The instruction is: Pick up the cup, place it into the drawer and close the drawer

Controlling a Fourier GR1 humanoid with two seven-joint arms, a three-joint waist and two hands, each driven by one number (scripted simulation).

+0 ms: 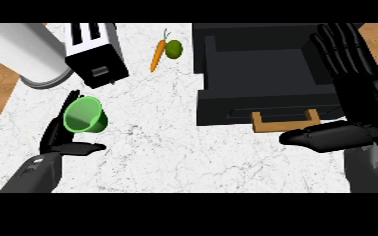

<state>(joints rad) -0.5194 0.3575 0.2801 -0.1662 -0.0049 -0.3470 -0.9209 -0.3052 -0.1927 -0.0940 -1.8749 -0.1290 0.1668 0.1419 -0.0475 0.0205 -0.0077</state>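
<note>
The left robot hand (pixel 60 139) is reaching around the green cup (pixel 85 115) on the white counter (pixel 170 145), fingers straight behind it and thumb spread below, not yet closing. The drawer (pixel 255 60) is standing open, ready to receive it. The right robot hand (pixel 347 95) is resting open beside the wooden handle (pixel 286 121).

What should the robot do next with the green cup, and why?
Probably curl the left hand around the green cup. The fingers look straight beside the cup and it sits on the counter, not lifted. The black drawer stands open, so grasping likely comes before carrying.
</note>
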